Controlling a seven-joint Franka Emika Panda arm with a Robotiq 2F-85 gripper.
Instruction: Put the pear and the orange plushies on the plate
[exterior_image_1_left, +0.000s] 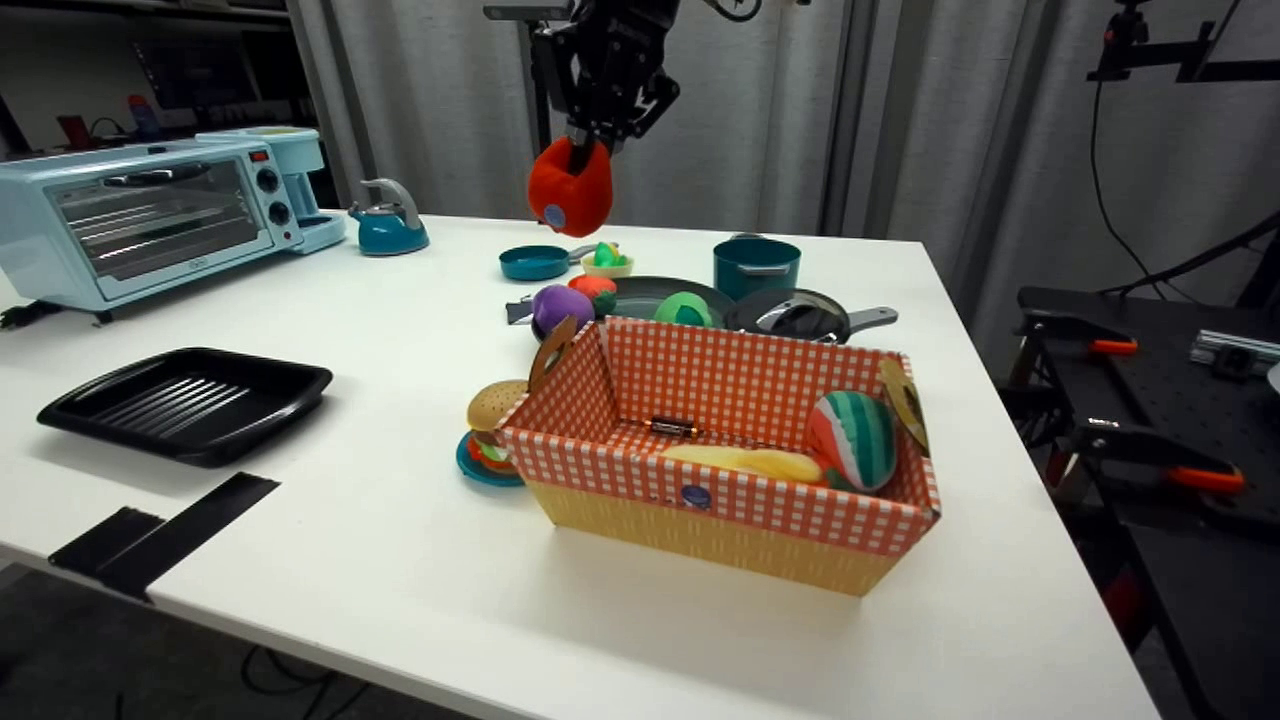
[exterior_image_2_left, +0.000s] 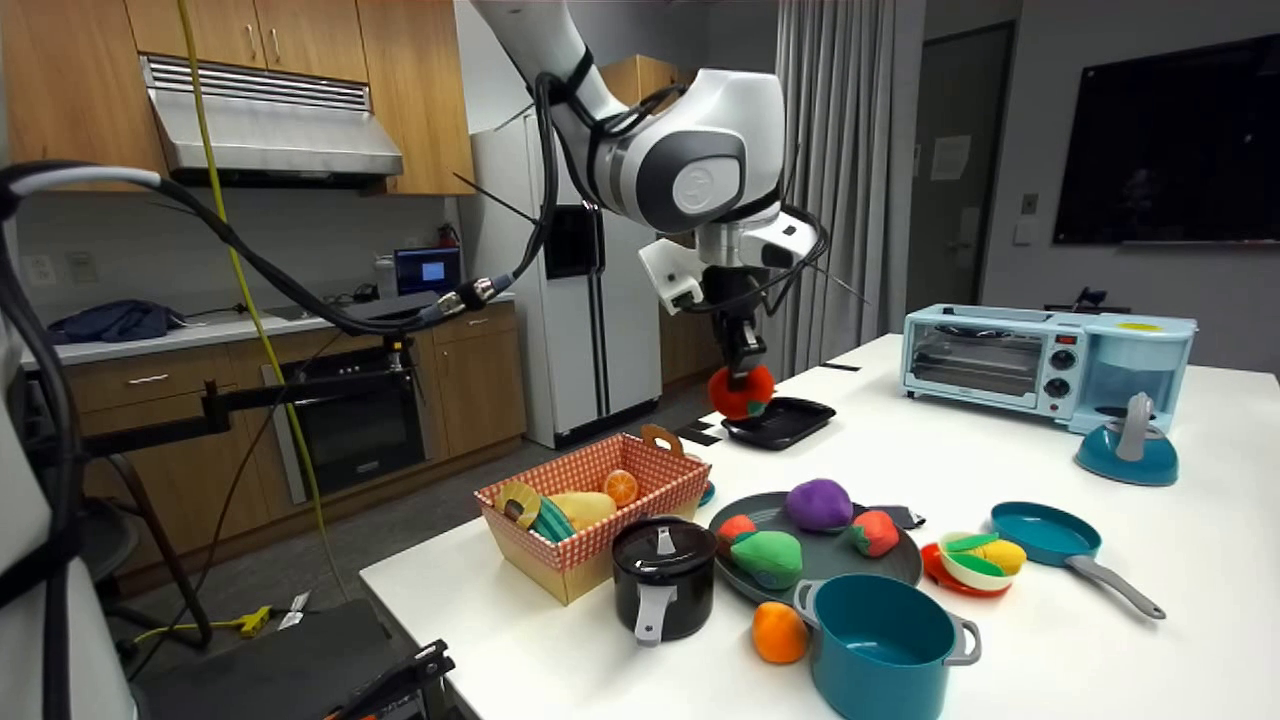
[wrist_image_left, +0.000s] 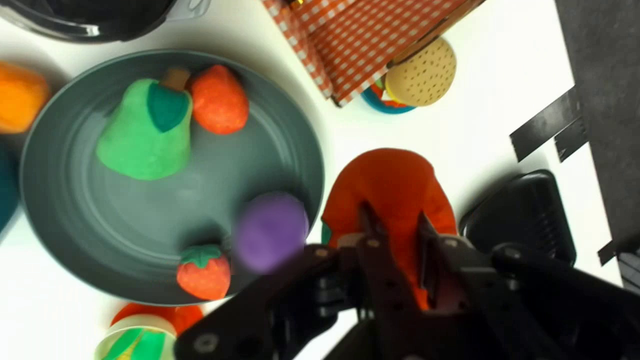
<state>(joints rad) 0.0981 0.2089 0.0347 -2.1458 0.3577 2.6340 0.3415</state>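
Gripper (wrist_image_left: 396, 214) is grasping the red plush (wrist_image_left: 387, 175), apparently non-task, above and beside the plate (wrist_image_left: 165, 220). Pear (wrist_image_left: 142, 137) is lying on the plate: done. Orange (exterior_image_2_left: 780, 633) is sitting just off the plate, so that half is likely pending.

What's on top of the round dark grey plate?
A green plush pear, a red plush fruit, a rounded purple plushie and a red plush strawberry. The plate directly beneath them is covered.
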